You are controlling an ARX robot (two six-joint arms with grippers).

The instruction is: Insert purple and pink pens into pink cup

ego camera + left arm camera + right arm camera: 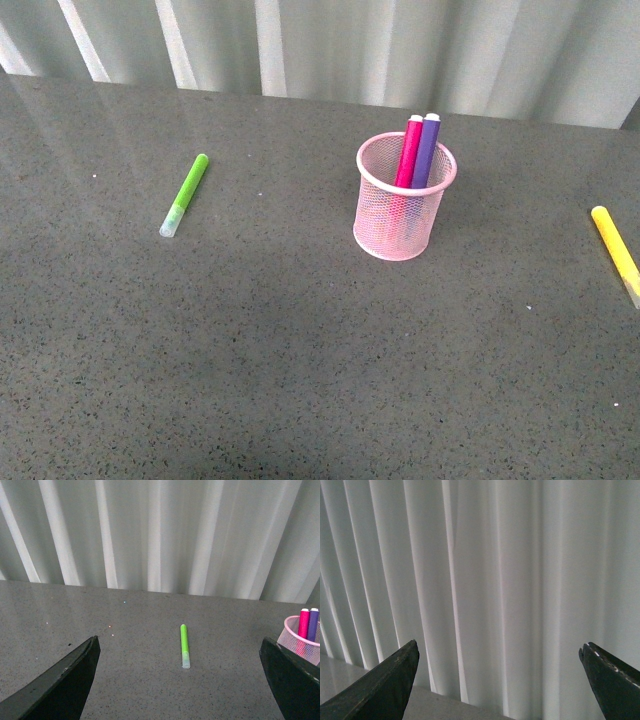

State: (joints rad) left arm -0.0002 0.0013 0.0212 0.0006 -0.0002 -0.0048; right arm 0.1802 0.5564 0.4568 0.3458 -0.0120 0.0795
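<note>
The pink cup (403, 200) stands upright on the grey table, right of centre in the front view. The pink pen (409, 152) and the purple pen (427, 150) stand side by side inside it, leaning on its far rim with their tops poking out. The left wrist view shows the cup (300, 640) with both pens beside the tip of one black finger. My left gripper (180, 652) is open and holds nothing. My right gripper (499, 652) is open too, faces the white curtain, and has nothing between its fingers. Neither arm appears in the front view.
A lime-green marker (185, 194) lies on the table to the left, also seen as the green marker (184, 645) between my left fingers' tips, farther off. A yellow marker (616, 251) lies at the right edge. White pleated curtains (330, 45) close off the far side of the table.
</note>
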